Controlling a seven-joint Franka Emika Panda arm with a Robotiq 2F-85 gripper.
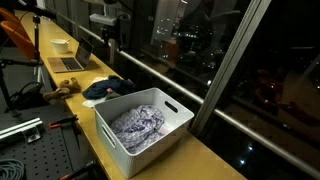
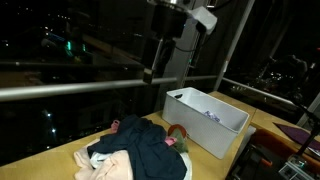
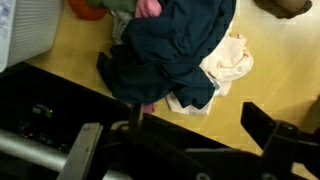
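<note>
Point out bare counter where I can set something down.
The counter is bare past the white bin toward its near end, and in the strip between the laptop and the clothes pile. It is crowded along the stretch from the pile to the bin.

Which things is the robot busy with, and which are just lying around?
Busy with: the open end effector, the dark blue garment below it, the cream cloth beside that, the white bin, the pale patterned cloth inside the bin.

Just lying around: the laptop and the white bowl, farther along the wooden table.
</note>
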